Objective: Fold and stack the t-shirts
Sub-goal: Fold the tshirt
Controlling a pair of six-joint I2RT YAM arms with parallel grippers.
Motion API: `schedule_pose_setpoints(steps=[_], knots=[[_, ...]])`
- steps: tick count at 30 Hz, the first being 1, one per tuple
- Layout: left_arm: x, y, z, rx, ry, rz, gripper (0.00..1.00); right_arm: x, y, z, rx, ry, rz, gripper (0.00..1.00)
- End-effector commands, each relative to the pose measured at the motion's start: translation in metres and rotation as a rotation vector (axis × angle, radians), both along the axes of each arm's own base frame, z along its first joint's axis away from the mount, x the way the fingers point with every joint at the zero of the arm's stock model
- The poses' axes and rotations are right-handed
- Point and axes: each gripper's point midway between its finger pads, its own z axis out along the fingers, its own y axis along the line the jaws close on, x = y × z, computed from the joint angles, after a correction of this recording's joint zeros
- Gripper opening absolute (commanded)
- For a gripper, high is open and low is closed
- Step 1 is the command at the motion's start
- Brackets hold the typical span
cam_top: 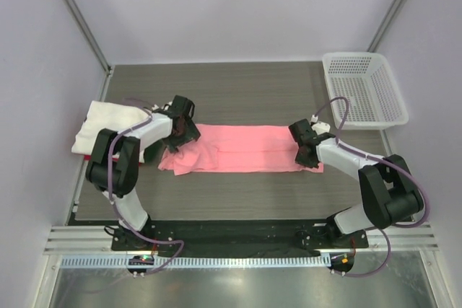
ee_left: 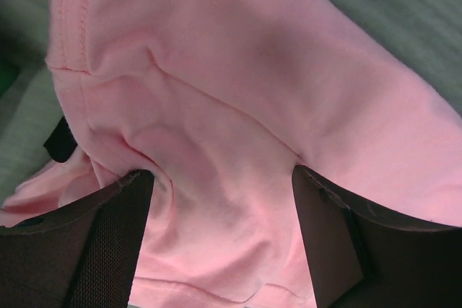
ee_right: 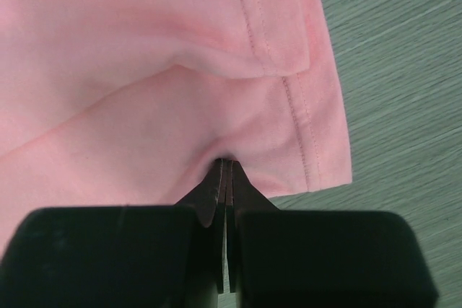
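Observation:
A salmon-pink t-shirt (cam_top: 245,148) lies as a long strip across the middle of the table. My left gripper (cam_top: 175,135) is down over its rumpled left end. In the left wrist view the fingers stand wide open around a ridge of pink cloth (ee_left: 238,91), the left gripper (ee_left: 220,174) not pinching it. My right gripper (cam_top: 303,151) is at the shirt's right end. The right wrist view shows the right gripper (ee_right: 227,162) shut on a pinch of the pink fabric (ee_right: 144,70) near the hemmed edge. A folded white t-shirt (cam_top: 108,124) lies at the far left.
A white mesh basket (cam_top: 364,91) stands at the back right corner. Grey wood-grain tabletop (cam_top: 238,91) shows behind and in front of the pink shirt. White walls close in the sides and back.

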Motion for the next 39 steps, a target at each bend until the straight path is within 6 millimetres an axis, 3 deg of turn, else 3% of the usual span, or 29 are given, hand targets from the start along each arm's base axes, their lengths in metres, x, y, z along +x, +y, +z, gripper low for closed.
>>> schedule_pose_setpoints(steps=[1,2,4,6,7,8,9,10,11,12,13,14,15,16,18,21,25,27,29,33,34,36,39], knots=[[0.024,0.000,-0.005,0.058,0.008,-0.026,0.78,-0.025,0.017,-0.023,0.085,0.107,0.058,0.01],[0.042,-0.005,-0.007,0.064,0.009,-0.036,0.78,-0.030,0.022,-0.024,0.100,0.118,0.073,0.01],[0.053,-0.009,-0.011,0.083,0.034,-0.060,0.78,-0.044,0.040,-0.025,0.126,0.129,0.121,0.01],[0.077,-0.022,-0.015,0.062,0.033,-0.085,0.78,-0.059,0.057,-0.027,0.159,0.140,0.135,0.01],[0.085,-0.027,-0.018,0.051,0.030,-0.090,0.77,-0.072,0.076,-0.026,0.168,0.145,0.208,0.01],[0.106,-0.037,-0.007,0.022,-0.014,-0.095,0.77,-0.078,0.090,-0.023,0.193,0.140,0.232,0.01],[0.110,-0.049,-0.022,-0.021,0.018,-0.120,0.77,-0.084,0.105,-0.022,0.216,0.140,0.254,0.01],[0.119,-0.058,-0.022,-0.043,0.009,-0.128,0.76,-0.095,0.130,-0.020,0.259,0.132,0.292,0.01],[0.142,-0.071,-0.005,-0.076,-0.051,-0.139,0.76,-0.101,0.145,-0.021,0.278,0.137,0.321,0.01],[0.147,-0.081,-0.022,-0.088,-0.031,-0.155,0.75,-0.102,0.169,-0.013,0.328,0.128,0.352,0.01],[0.154,-0.092,-0.020,-0.116,-0.039,-0.176,0.75,-0.101,0.189,-0.010,0.368,0.113,0.364,0.01],[0.177,-0.104,-0.005,-0.140,-0.097,-0.182,0.75,-0.111,0.207,-0.012,0.367,0.129,0.417,0.01],[0.181,-0.114,-0.020,-0.147,-0.082,-0.193,0.75,-0.104,0.233,0.003,0.409,0.096,0.451,0.01],[0.200,-0.127,-0.006,-0.192,-0.132,-0.204,0.75,-0.103,0.249,0.010,0.429,0.076,0.475,0.01],[0.213,-0.143,-0.007,-0.242,-0.154,-0.219,0.75,-0.098,0.283,0.031,0.494,0.038,0.544,0.01],[0.239,-0.162,-0.008,-0.309,-0.220,-0.240,0.75,-0.079,0.304,0.066,0.551,-0.033,0.603,0.10],[0.267,-0.173,0.010,-0.374,-0.362,-0.254,0.75,-0.046,0.293,0.105,0.595,-0.119,0.632,0.36],[0.283,-0.177,0.024,-0.429,-0.446,-0.257,0.75,-0.034,0.277,0.110,0.595,-0.140,0.629,0.37],[0.292,-0.176,0.024,-0.462,-0.476,-0.249,0.74,-0.009,0.251,0.122,0.602,-0.200,0.580,0.38],[0.316,-0.180,0.044,-0.584,-0.584,-0.236,0.75,0.008,0.203,0.116,0.581,-0.222,0.522,0.48],[0.320,-0.182,0.054,-0.596,-0.611,-0.241,0.75,0.010,0.195,0.114,0.568,-0.223,0.522,0.58],[0.325,-0.185,0.066,-0.607,-0.655,-0.249,0.76,0.011,0.174,0.107,0.553,-0.224,0.487,0.68],[0.328,-0.189,0.094,-0.642,-0.717,-0.283,0.80,0.003,0.153,0.090,0.507,-0.179,0.455,0.68]])
